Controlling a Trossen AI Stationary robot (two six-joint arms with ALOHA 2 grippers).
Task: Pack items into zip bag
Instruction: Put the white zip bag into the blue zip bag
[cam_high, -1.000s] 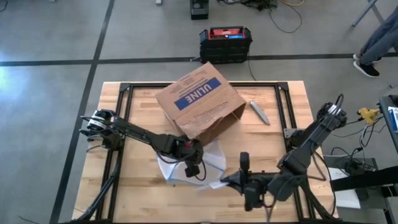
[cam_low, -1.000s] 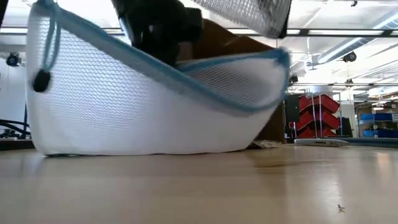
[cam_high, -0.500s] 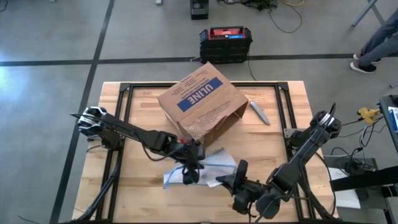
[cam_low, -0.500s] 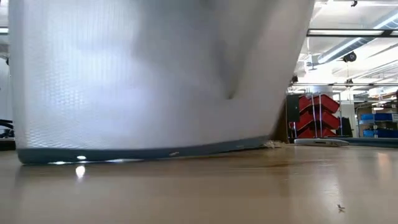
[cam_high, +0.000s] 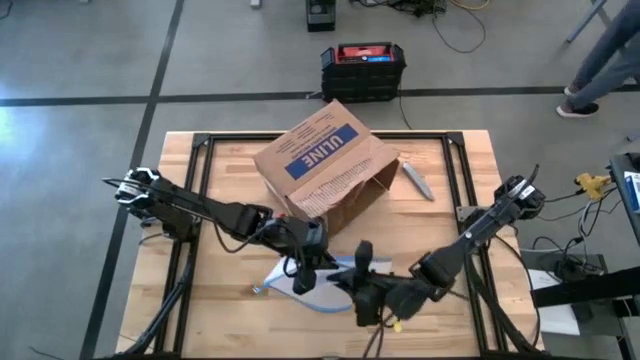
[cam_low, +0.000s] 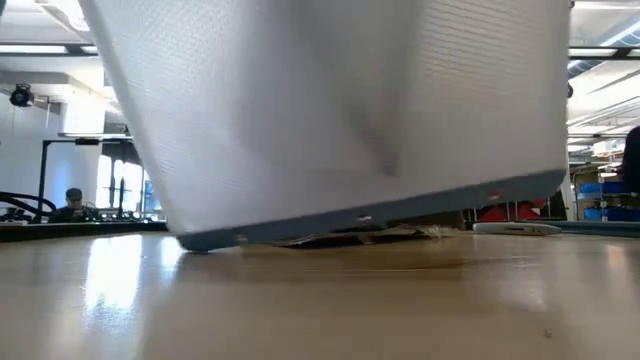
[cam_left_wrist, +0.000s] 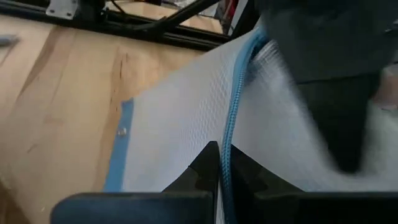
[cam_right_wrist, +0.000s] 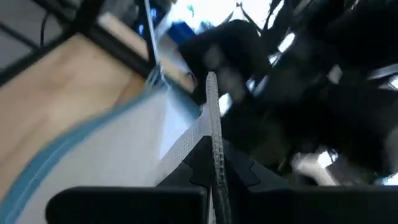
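Note:
The zip bag (cam_high: 287, 287) is white mesh-like plastic with blue edging. It hangs between both grippers near the table's near middle and fills the low view (cam_low: 330, 110). Its blue lower edge (cam_low: 360, 216) slants, with the low corner (cam_low: 195, 241) at the tabletop. My left gripper (cam_high: 304, 270) and my right gripper (cam_high: 359, 282) are each shut on the bag, close together. The small items are not visible in any view. My left gripper pinches the bag's blue zip edge (cam_left_wrist: 227, 163) between its two fingers, and the edge runs on away from the fingertips. White mesh spreads out on both sides of the hold. The bag hangs below the gripper. My right gripper pinches a white mesh edge of the bag (cam_right_wrist: 214, 140) between its two fingers. The edge stands up out of the fingertips. The rest of the bag (cam_right_wrist: 112, 162) falls away toward the table.
The brown ULINE cardboard box (cam_high: 322, 160) lies on its side just beyond the grippers. A slim grey tool (cam_high: 417, 180) lies on the table to the box's right. A black frame (cam_high: 455, 180) runs around the table. People show in the room beyond.
My right gripper has moved toward the table's left, close to my left gripper. The bag has turned over. A second ago its blue-edged mouth gaped upward. Now it hangs as a sheet with a blue edge at the bottom, and that edge has tilted up on one side.

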